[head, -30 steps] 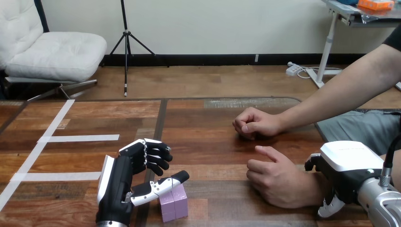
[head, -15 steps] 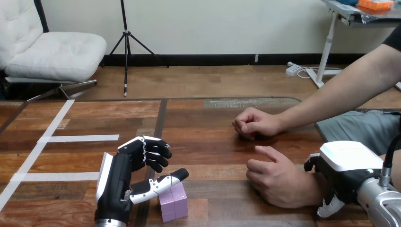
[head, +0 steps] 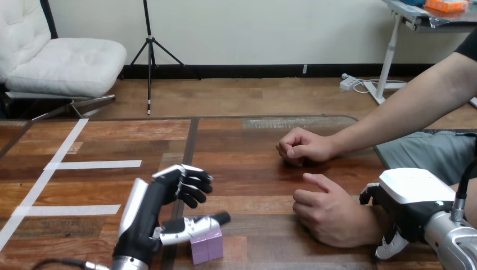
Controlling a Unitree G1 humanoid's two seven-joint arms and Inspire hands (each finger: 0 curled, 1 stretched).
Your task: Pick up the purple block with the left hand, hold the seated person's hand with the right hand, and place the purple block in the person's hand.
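The purple block (head: 206,247) stands on the wooden table (head: 253,180) near its front edge. My left hand (head: 147,216) is just left of the block, its thumb held in the air above the block's top and its fingers loosely bent in the air above and behind, clear of the block. The person's near hand (head: 329,218) rests knuckles up on the table at the right, loosely curled. My right hand (head: 413,205) sits at that hand's wrist, with its fingers over the wrist and its thumb low by the table.
The person's far hand (head: 304,147) lies as a fist on the table behind the near one, the forearm running off to the right. White tape strips (head: 93,165) mark the table's left part. Bare wood lies between the block and the person's near hand.
My left hand has tipped and slid slightly right, and its thumb has stayed above the block's top. The block, the person's hands and my right hand have stayed put.
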